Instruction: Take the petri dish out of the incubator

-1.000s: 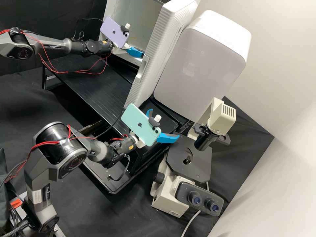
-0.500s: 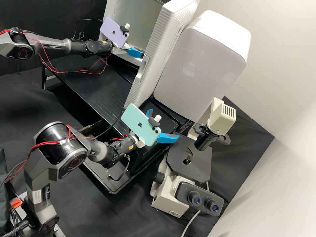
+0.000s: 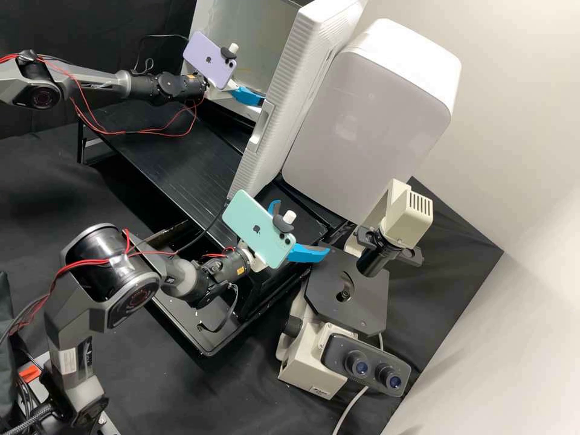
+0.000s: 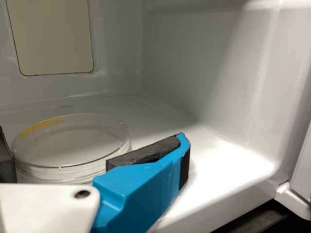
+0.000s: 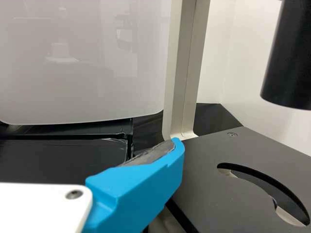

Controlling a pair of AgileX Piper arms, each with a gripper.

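The incubator (image 3: 374, 115) is stood on the bench (image 3: 175, 163) at its left side, with its door (image 3: 290, 90) open to the right of the body; the petri dish (image 4: 70, 145) is set flat on the chamber floor, towards the front; the left gripper (image 3: 248, 95) is placed in the chamber mouth, close by the dish; the microscope (image 3: 338, 356) is set to the right of the incubator, off the bench's near right end; the right gripper (image 3: 308, 252) is held low between bench and microscope, just beside the left edge of the stage (image 3: 362, 302).
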